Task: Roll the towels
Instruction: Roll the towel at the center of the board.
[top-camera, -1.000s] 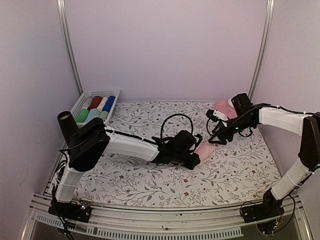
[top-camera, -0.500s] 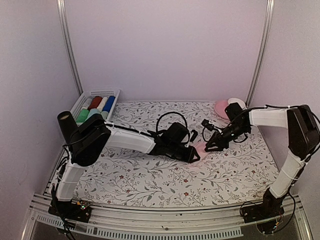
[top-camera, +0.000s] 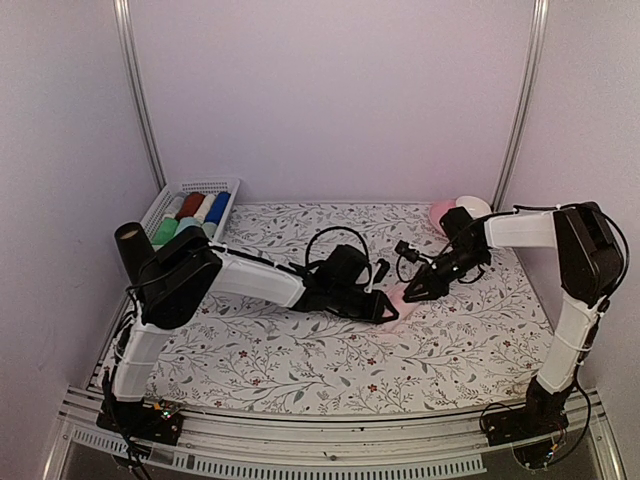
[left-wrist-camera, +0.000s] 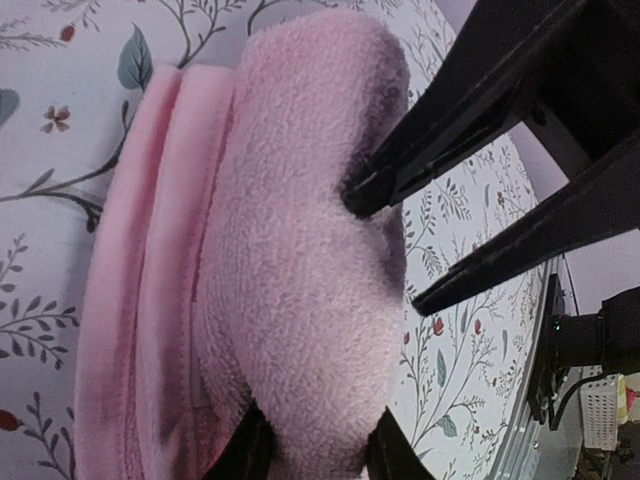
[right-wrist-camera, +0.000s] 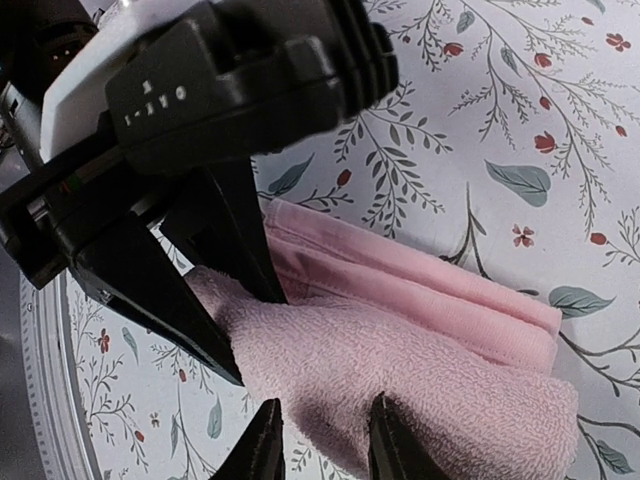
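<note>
At mid-table, far from the basket (top-camera: 190, 183), left pincer (left-wrist-camera: 310, 440) and right pincer (right-wrist-camera: 322, 435) clamp opposite ends of the pink towel (right-wrist-camera: 420, 350).

**A:** Item one?

**B:** White slotted basket (top-camera: 205, 181). It is sitting well to the left of the left pincer (top-camera: 386, 306) and farther back, by the side wall. It is holding rolled cloths side by side: dark red (top-camera: 190, 205), white (top-camera: 205, 207) and royal blue (top-camera: 218, 207).

**A:** Item two?

**B:** Pink saucer (top-camera: 442, 213). It is lying behind the right pincer (top-camera: 410, 293), slightly to its right. A white cup (top-camera: 474, 206) is sitting on it or right against it; I cannot tell which.

**A:** The surface?

**B:** Floral tablecloth (top-camera: 300, 350), pale with leafy sprigs and small red blossoms. It is spreading flat beneath both pincers.

**A:** The surround?

**B:** Two metal posts, left (top-camera: 140, 100) and right (top-camera: 520, 100), are rising well behind the pincers against pale walls.
</note>
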